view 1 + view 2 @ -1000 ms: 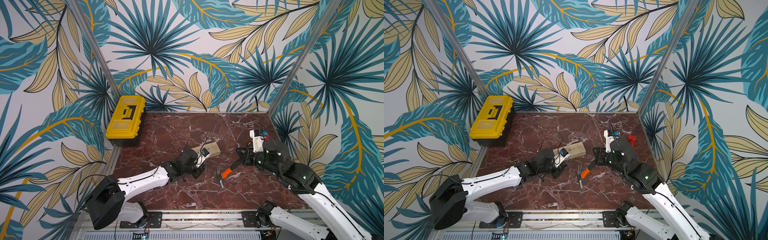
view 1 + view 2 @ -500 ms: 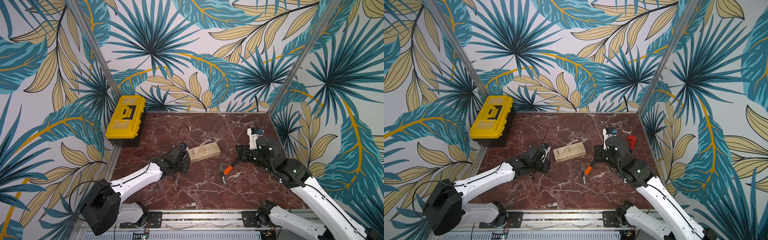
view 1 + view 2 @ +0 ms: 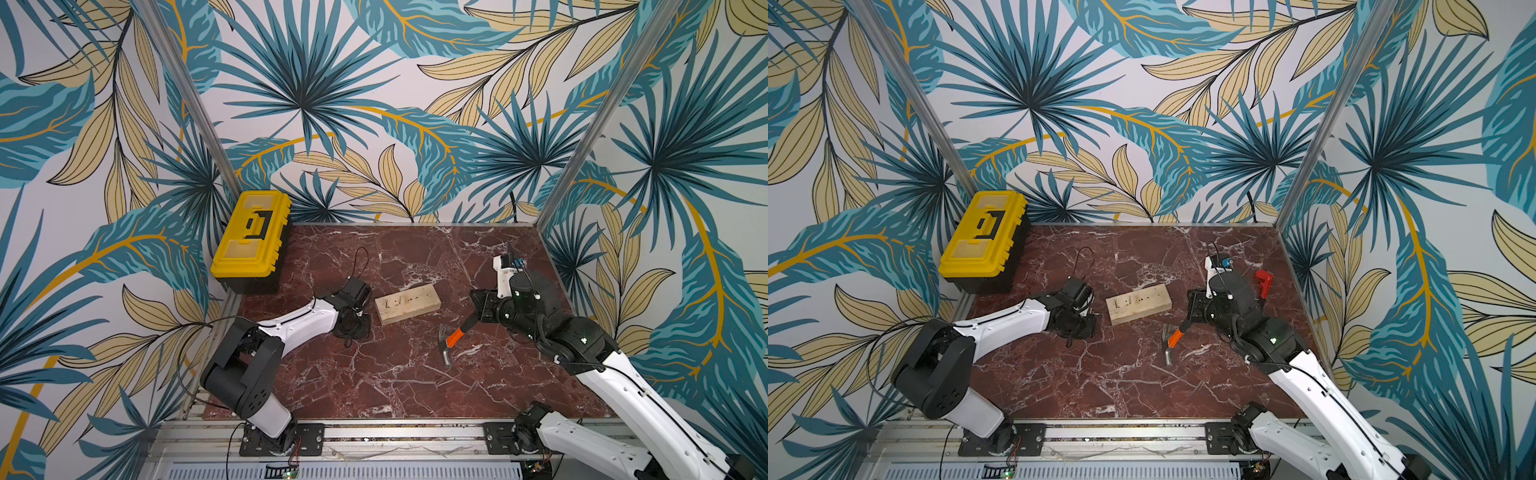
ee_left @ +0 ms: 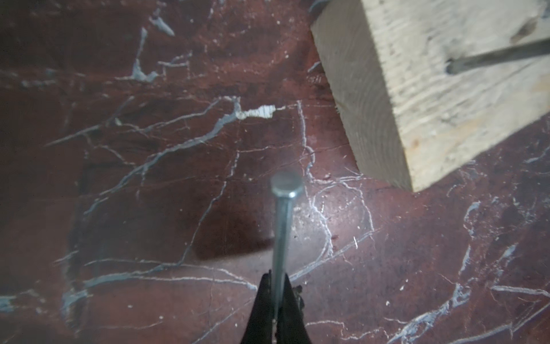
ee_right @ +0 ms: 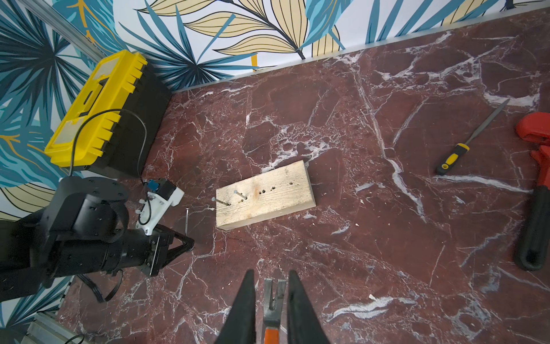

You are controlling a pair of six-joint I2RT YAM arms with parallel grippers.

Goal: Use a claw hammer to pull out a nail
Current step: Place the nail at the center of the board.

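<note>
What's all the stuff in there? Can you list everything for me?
toolbox: one, yellow and black, back left corner of the table
wood block: one, pale, middle of the table
nails in the block: two, grey, standing near one end
loose nail: one, grey, in the left end effector
claw hammer: one, silver head, orange and black handle, in the right end effector
wrench: one, red and black, by the right wall
file: one, yellow-and-black handle, near the wrench
table: one, dark red marble
left end effector: one, black, shut on the loose nail
right end effector: one, black, shut on the claw hammer
</note>
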